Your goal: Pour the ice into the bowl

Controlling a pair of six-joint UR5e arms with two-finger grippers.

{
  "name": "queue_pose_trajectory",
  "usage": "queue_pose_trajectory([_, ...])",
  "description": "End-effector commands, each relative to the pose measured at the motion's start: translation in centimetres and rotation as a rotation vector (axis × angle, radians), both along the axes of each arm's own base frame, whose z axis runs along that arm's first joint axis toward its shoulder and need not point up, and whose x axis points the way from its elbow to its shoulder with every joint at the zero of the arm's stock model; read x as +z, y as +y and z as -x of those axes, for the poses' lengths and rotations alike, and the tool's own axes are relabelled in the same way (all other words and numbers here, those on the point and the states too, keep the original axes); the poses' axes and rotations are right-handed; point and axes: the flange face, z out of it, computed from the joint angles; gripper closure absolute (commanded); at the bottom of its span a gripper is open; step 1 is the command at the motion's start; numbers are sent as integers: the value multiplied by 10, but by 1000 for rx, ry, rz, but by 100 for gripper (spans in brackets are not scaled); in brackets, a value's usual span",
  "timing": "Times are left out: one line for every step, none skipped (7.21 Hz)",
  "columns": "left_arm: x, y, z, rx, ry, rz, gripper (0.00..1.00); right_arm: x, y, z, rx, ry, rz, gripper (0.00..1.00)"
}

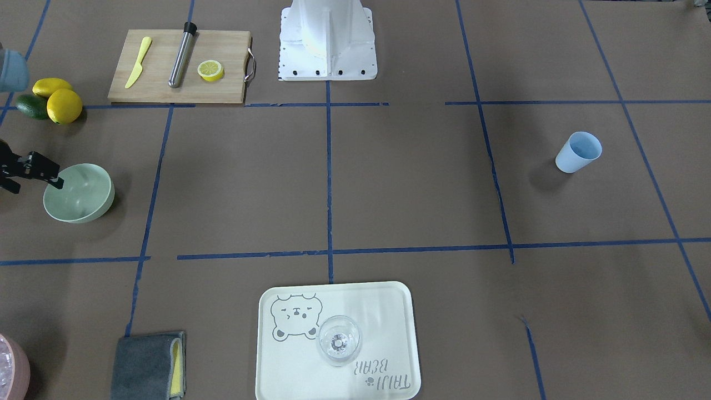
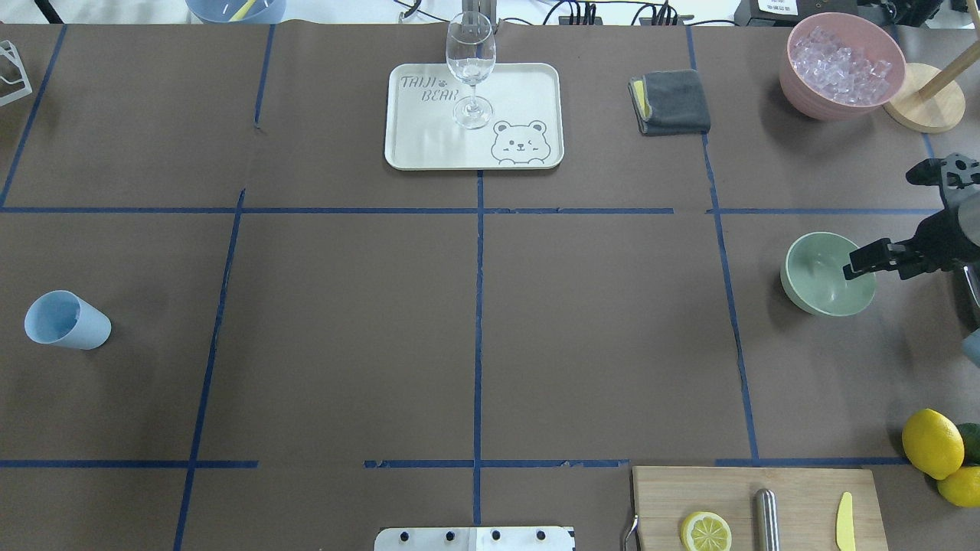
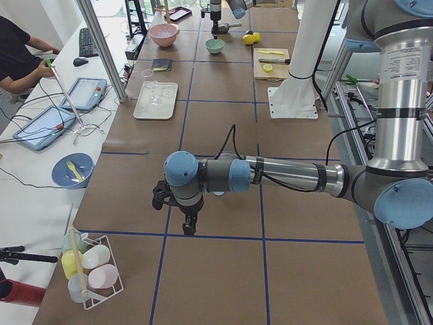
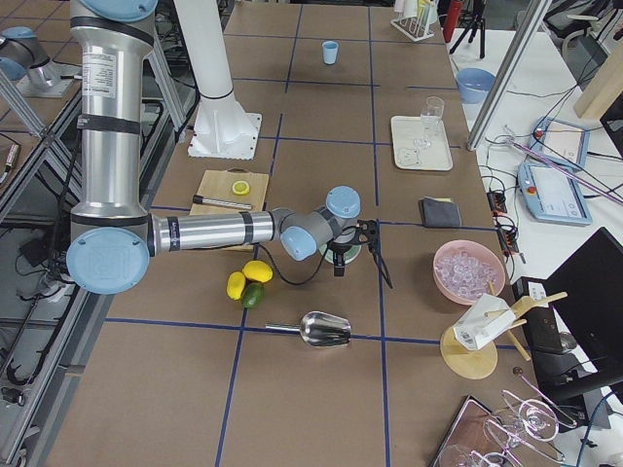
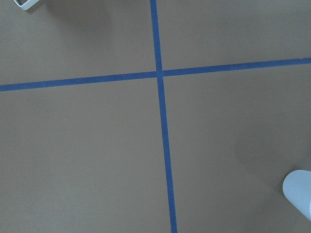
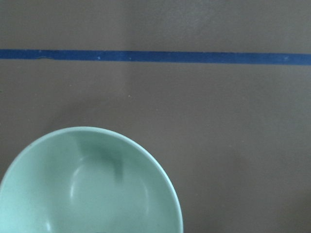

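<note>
The green bowl (image 2: pixel 823 287) stands upright and empty on the table's right side, mouth up; being round, it has no long axis. The right claw (image 2: pixel 873 259) hangs over its rim, spread and empty. The pink bowl (image 2: pixel 804 96) holds clear cubes (image 2: pixel 842 61). I cannot tell the state of the left claw (image 3: pixel 188 227).

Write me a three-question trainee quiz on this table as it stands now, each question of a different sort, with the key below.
1. True or false: the mint-green bowl has nothing in it.
2. Which of these stands on the tray? A. light blue cup B. wine glass C. yellow knife
3. Fill in the blank: the lemon half lies on the wooden ____.

Key
1. True. Its inside looks bare in the overhead and front-facing views.
2. B.
3. Cutting board.
</note>
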Motion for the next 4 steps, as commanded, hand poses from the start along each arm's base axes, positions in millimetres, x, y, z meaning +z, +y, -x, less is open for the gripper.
queue_pose_trajectory([0,0,0,0,0,-2,0,7,3,25,23,13,13,3])
queue_pose_trajectory([0,0,0,0,0,-2,0,8,3,24,26,15,15,56])
queue_pose_trajectory([0,0,0,0,6,-1,0,8,3,24,26,15,15,100])
queue_pose_trajectory([0,1,-1,-1,15,1,0,6,3,23,28,12,11,100])
